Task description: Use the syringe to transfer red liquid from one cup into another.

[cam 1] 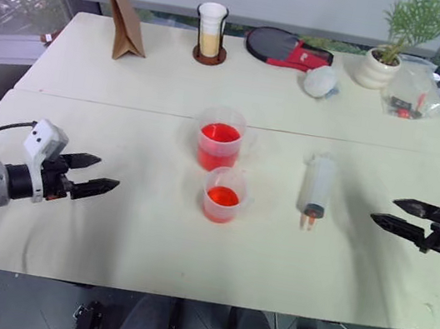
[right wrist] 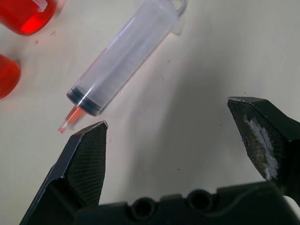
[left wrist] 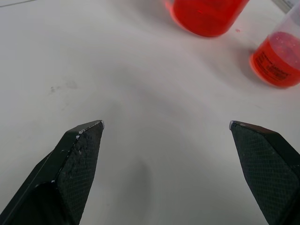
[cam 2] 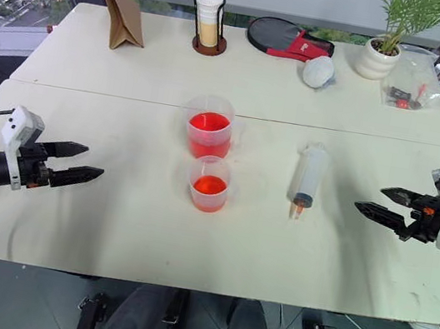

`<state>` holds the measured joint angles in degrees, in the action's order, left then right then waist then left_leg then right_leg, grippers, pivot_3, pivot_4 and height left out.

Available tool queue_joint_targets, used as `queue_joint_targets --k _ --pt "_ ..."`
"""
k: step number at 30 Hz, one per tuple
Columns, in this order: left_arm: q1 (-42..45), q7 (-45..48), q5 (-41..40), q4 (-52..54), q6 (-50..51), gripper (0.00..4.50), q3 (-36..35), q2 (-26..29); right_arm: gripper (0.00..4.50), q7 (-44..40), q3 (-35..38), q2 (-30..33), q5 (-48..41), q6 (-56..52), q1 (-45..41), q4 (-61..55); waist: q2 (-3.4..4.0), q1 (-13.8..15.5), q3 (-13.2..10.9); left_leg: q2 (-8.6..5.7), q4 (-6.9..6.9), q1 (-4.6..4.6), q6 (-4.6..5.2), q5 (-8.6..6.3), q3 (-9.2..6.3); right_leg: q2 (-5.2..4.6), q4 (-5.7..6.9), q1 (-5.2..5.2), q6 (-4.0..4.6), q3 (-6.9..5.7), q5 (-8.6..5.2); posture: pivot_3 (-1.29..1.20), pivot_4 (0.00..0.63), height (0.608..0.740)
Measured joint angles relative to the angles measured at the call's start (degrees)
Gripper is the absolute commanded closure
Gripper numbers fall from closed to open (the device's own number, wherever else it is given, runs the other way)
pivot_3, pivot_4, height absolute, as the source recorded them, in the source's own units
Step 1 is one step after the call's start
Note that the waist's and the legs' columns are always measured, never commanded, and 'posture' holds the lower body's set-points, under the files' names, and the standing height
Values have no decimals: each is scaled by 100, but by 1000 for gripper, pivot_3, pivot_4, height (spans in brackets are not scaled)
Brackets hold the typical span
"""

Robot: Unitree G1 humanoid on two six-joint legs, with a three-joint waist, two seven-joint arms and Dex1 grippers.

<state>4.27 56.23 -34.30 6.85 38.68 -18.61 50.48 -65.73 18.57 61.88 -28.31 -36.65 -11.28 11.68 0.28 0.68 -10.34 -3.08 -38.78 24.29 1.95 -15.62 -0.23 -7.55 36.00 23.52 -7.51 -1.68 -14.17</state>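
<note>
Two clear plastic cups stand mid-table, both holding red liquid: the farther, larger cup [cam 1: 220, 138] and the nearer, smaller cup [cam 1: 223, 195]. To their right the clear syringe [cam 1: 316, 189] lies flat on the table, plunger pushed in, its orange tip [right wrist: 68, 118] pointing toward the near edge. My left gripper [cam 1: 95, 175] hovers open at the left of the table, aimed toward the cups, nothing between its fingers. On the right, my right gripper [cam 1: 387, 212] also stands open and empty, pointing at the syringe from a hand's width away.
Along the far edge stand a brown paper bag [cam 1: 124, 18], a cup stack in a holder [cam 1: 211, 32], a black and red paddle case [cam 1: 287, 49], a white wad [cam 1: 320, 81], a potted plant [cam 1: 383, 61] and a clear plastic bag [cam 1: 413, 93]. A seam [cam 1: 112, 103] crosses the table.
</note>
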Motion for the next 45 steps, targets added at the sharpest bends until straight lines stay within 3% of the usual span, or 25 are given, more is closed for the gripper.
queue_joint_targets --k 12,19,23,26,34,39,45 --pt "89 -42 9 -96 -47 55 1 -105 0 319 -2 -128 2 -208 -26 -85 0 -1 0 -1 1 0 -1 0 0 -2 -1 1 1 -1 -1 0 150 740" --pt "289 -139 120 -157 -166 55 122 -154 0 947 -100 -286 -21 -1004 -646 -134 2 -8 -1 -1 0 5 -2 0 4 -3 -1 6 3 -1 -1 0 150 740" --pt "1087 -72 2 -146 -72 55 250 -134 0 1027 -595 32 -123 -2063 -1877 -206 6 -1 -5 -1 -3 16 -5 3 0 -4 4 21 7 -5 -4 0 150 740" --pt "2198 215 -136 -149 89 55 517 36 0 1207 -1277 67 66 -2653 -2912 -182 1 5 -5 -6 -5 26 -5 3 -3 -4 3 48 -5 -11 3 0 150 740" --pt "3586 1041 224 -457 -519 55 1570 -129 0 1380 -3109 -605 528 -4568 -4959 1339 3 -66 -4 -18 8 58 -26 21 33 3 11 72 -13 -16 7 0 150 740" --pt "3710 1108 390 -429 -833 55 1781 -408 0 1313 -3792 -1087 775 -4834 -5535 2333 3 -134 -5 -17 -12 83 -23 22 33 11 15 86 -15 -19 8 0 150 740" --pt "3189 907 429 34 -893 55 1789 -604 0 1315 -4321 -1904 1247 -4517 -5964 3476 3 -184 -4 -8 -18 84 -23 22 33 22 23 90 -16 -18 9 0 150 740"
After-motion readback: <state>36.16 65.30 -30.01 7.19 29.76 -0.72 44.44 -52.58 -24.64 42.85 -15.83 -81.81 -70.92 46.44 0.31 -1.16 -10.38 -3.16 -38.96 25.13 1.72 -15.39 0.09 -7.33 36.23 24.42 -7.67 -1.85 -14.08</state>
